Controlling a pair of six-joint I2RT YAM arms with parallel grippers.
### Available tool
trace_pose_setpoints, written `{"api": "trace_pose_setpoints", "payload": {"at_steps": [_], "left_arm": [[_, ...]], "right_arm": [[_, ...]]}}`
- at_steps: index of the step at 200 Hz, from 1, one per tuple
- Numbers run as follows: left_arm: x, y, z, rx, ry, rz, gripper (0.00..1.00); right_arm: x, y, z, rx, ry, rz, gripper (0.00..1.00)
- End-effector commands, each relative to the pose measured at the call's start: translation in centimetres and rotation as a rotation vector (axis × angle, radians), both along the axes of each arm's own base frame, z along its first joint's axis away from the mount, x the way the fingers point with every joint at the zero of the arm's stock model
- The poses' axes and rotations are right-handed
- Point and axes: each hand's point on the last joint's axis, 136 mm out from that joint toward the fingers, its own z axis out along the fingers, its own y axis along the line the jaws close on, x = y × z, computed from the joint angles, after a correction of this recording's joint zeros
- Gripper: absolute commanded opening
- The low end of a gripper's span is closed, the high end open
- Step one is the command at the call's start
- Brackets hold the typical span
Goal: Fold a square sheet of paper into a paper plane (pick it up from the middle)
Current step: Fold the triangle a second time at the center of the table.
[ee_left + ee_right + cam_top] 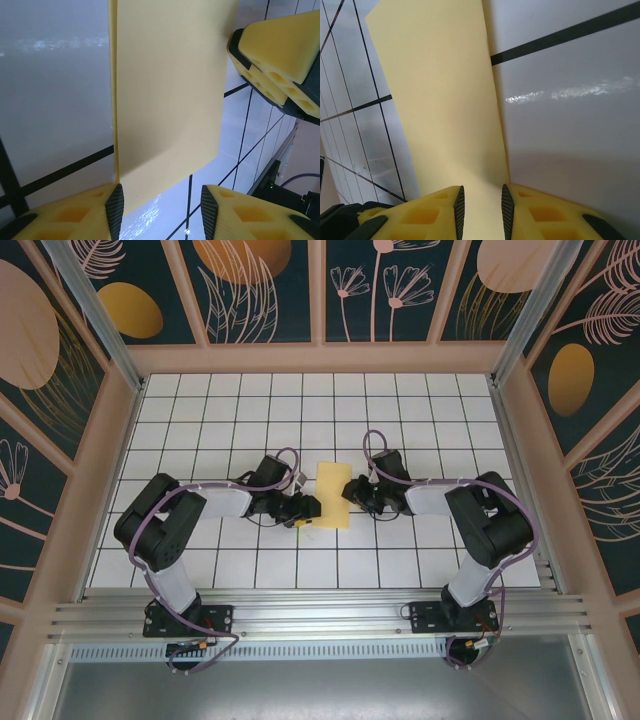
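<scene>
Right wrist view, smooth folded yellow paper (pixel 445 100) under right pincer (pixel 480 210), left pincer (pixel 157 212) open around edge.

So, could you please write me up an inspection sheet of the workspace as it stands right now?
Surface: white grid-tiled table, glossy, black lines.
Job's things: yellow paper at table centre, now a narrow rectangle, looks folded in half.
Clutter: nothing seen.
Grippers: left gripper open at the paper's edge, one finger overlapping it; right gripper part open over the paper near its opposite edge.
Cables: purple cables loop along both arms and at their bases.
Surroundings: wooden frame with floral panels; aluminium rail along the near edge.
</scene>
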Motion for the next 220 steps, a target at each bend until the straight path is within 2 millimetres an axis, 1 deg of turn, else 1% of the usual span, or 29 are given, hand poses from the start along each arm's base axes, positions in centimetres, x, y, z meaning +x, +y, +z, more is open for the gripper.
{"api": "trace_pose_setpoints", "payload": {"at_steps": [1,17,59,95,118,137,152,169,188,220], "left_arm": [[-0.7,1.0,-0.7,0.056,0.019,0.002,0.49],[-0.9,1.0,-0.9,0.061,0.028,-0.001,0.49],[-0.9,0.7,-0.7,0.045,0.031,-0.009,0.51],[-0.7,1.6,-0.8,0.104,0.014,-0.001,0.52],[-0.7,1.6,-0.6,0.104,0.011,-0.001,0.53],[-0.7,1.5,-0.4,0.094,0.008,-0.003,0.53],[-0.8,1.0,-0.2,0.062,0.013,-0.010,0.52],[-0.9,0.5,0.2,0.021,0.024,-0.011,0.51],[-0.9,0.3,0.3,0.008,0.027,-0.017,0.50],[-1.0,-0.1,0.6,-0.018,0.034,-0.027,0.49]], "right_arm": [[-2.1,-1.2,-4.3,-0.092,0.114,-0.015,0.30],[-2.1,-1.2,-4.4,-0.094,0.117,-0.014,0.30],[-1.9,-0.9,-4.3,-0.091,0.112,-0.009,0.30],[-1.8,-0.6,-3.9,-0.073,0.103,-0.006,0.30],[-1.7,-0.1,-2.7,-0.038,0.076,0.003,0.31],[-1.3,0.0,-1.1,-0.031,0.046,0.005,0.31],[-1.3,0.0,-0.3,-0.034,0.022,0.010,0.32],[-1.5,0.1,-0.6,-0.036,0.031,0.022,0.32],[-1.7,0.5,-0.7,-0.021,0.033,0.035,0.32],[-1.7,0.6,-1.5,-0.031,0.050,0.033,0.32]]}}
